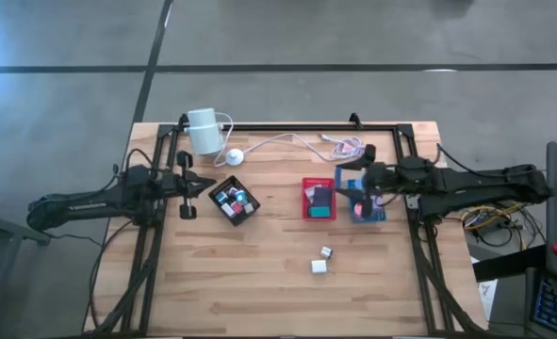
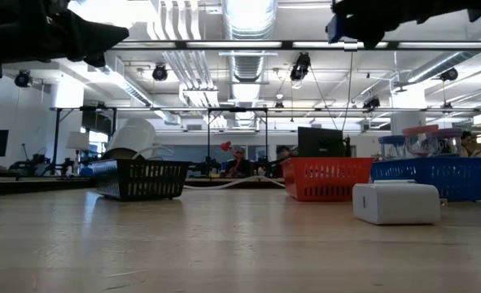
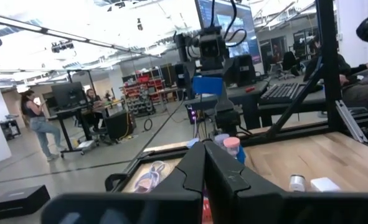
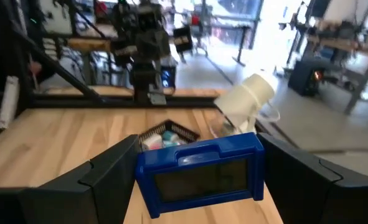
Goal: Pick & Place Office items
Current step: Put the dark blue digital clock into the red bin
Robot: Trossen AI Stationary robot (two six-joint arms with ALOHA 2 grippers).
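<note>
Hovering over the blue tray (image 1: pixel 373 213), right tool (image 1: pixel 357 192) gripping a blue block (image 4: pixel 200 172).

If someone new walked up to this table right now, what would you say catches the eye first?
Probably the blue rectangular block with a dark window held between the right gripper's fingers above the blue square tray. Next, three trays in a row: black at left, full of small coloured pieces, red at centre. The left gripper hovers shut beside the black one.

Black tray (image 1: pixel 235 202), red tray (image 1: pixel 319 200), blue tray (image 1: pixel 361 209). The table (image 1: pixel 259 273) is pale striped wood. Two white office items (image 1: pixel 321 260) lie loose.
</note>
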